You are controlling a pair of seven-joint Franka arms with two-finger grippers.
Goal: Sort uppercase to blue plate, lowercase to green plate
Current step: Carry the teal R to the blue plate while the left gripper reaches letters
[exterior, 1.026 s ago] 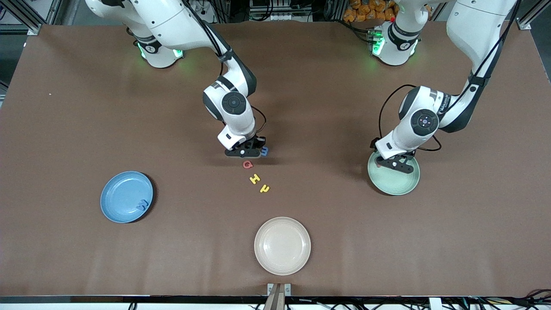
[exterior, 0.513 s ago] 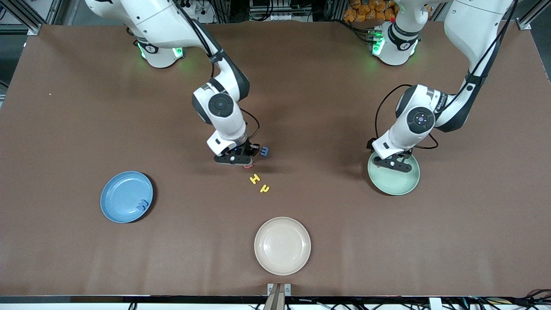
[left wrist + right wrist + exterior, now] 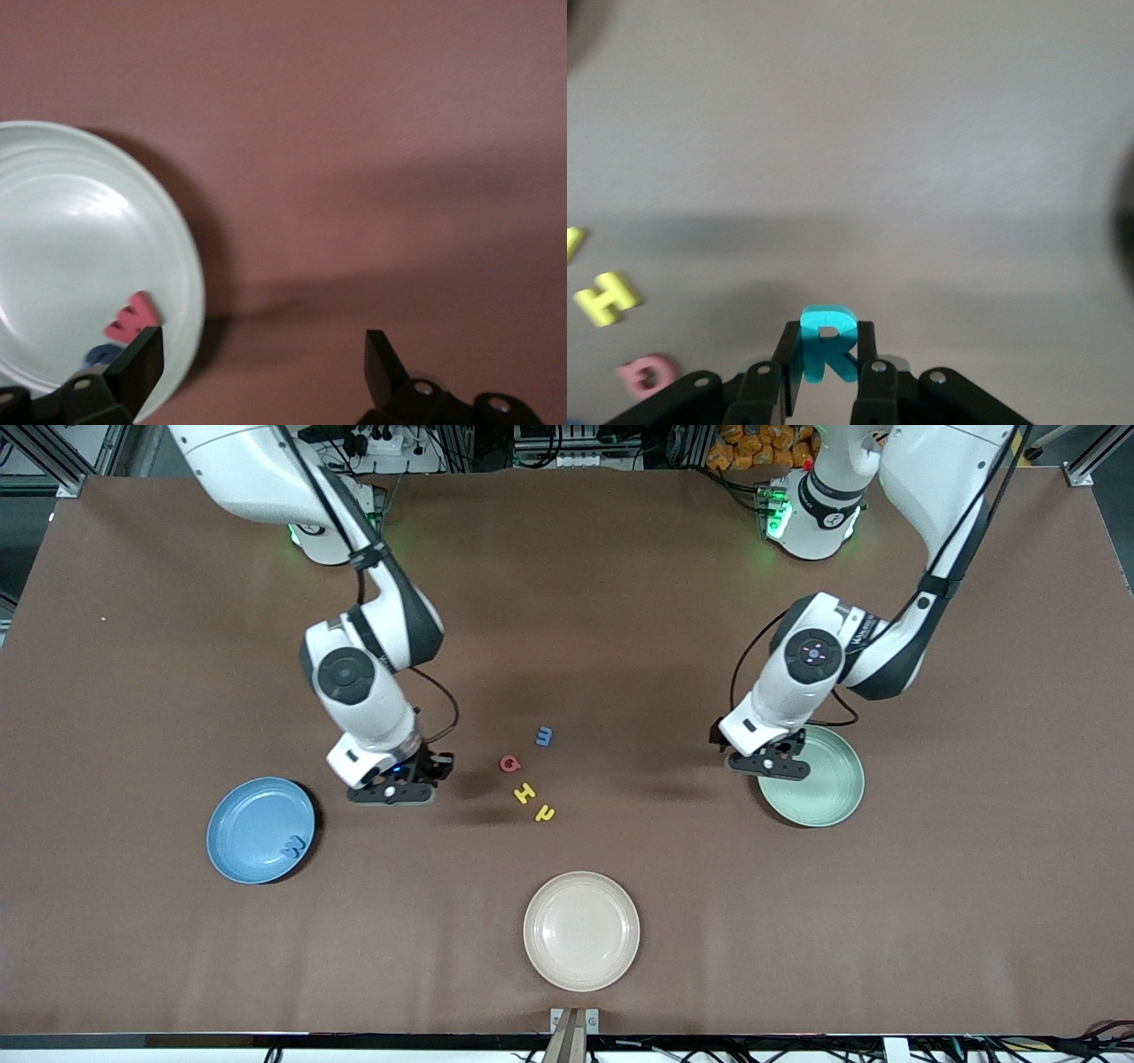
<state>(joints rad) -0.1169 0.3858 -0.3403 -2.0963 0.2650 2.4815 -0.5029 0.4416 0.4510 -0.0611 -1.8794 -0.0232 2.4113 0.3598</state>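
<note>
My right gripper [image 3: 391,792] is shut on the green R [image 3: 826,352] and hangs over bare table between the blue plate [image 3: 244,824] and the loose letters. The blue W [image 3: 294,846] lies in that plate. On the mat lie the red Q [image 3: 509,763], yellow H [image 3: 524,794], a yellow h-like letter [image 3: 545,812] and blue m [image 3: 544,736]. My left gripper [image 3: 767,766] is open and holds nothing. It hangs over the rim of the green plate [image 3: 824,788] on the side facing the letters. In the left wrist view, the red w [image 3: 133,319] and a blue letter [image 3: 100,356] lie in this plate.
A beige plate [image 3: 580,930] sits near the table's front edge, nearer the front camera than the letters.
My right arm has lifted the R from among the letters and carried it toward the blue plate. My left arm has shifted from over the green plate to its rim, toward the letters.
</note>
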